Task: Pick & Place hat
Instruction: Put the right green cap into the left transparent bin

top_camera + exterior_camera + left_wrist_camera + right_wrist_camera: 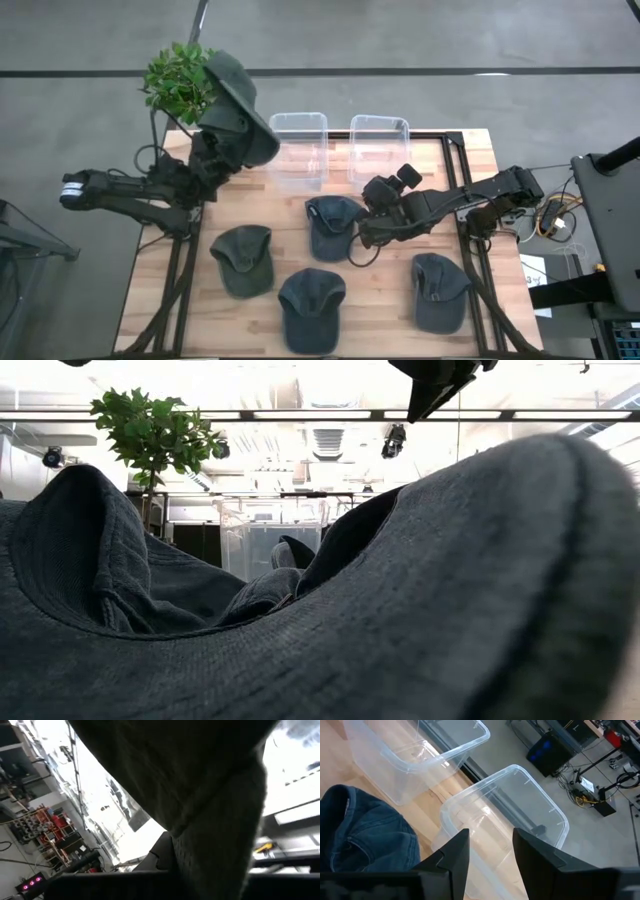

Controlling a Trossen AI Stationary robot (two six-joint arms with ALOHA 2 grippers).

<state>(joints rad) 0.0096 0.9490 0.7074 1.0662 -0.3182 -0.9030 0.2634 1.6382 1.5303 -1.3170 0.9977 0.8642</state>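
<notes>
My left gripper (213, 152) is raised over the table's far left corner beside a leafy plant (180, 80). It is shut on a dark green brimmed hat (236, 108), whose cloth (200, 780) fills the left wrist view. My right gripper (490, 855) is open and hovers mid-table (372, 222), touching nothing. It is just right of a blue cap (333, 225) (365, 835) and faces two clear bins (298, 150) (378, 148). Three more dark caps (243, 260) (312, 308) (440, 290) lie flat on the wood nearer the table's near edge. My left gripper holds the dark green hat lifted clear of the table. The hat stands above the gripper and spreads over it. The cloth itself hides the fingers, so which part they have cannot be told. A thick fold of cloth (215, 850) runs down toward the fingers in the left wrist view.
The two clear bins (510, 810) (415, 750) stand side by side at the table's far edge, with nothing in them. A cap (350, 620) close to the low camera blocks most of that view. The black table frame (462, 190) runs along the right side.
</notes>
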